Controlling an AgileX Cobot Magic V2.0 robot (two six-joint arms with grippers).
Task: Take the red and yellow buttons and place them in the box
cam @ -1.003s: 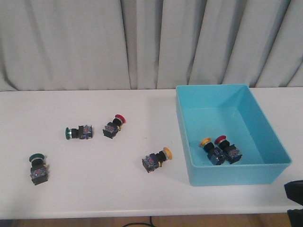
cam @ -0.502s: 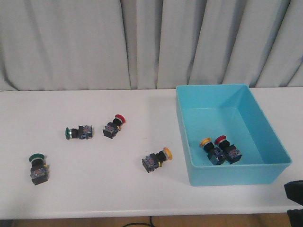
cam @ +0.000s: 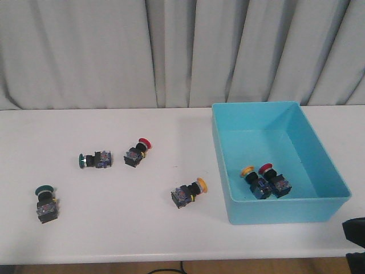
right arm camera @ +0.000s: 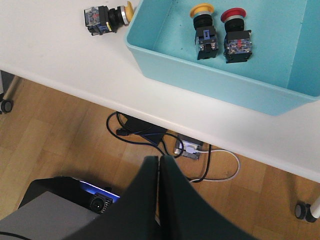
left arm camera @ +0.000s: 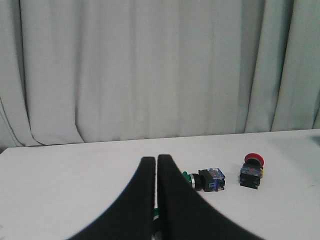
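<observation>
A red button and a yellow button lie on their sides on the white table. The turquoise box stands at the right and holds one yellow button and one red button. My left gripper is shut and empty, well above the table, with the red button ahead to one side. My right gripper is shut and empty, out past the table's front edge over the floor. Its view shows the box, the two buttons inside and the loose yellow button.
Two green-capped buttons lie at the left, one beside the red button and one near the front left. The first also shows in the left wrist view. A dark arm part sits at the front right corner. Cables lie on the floor.
</observation>
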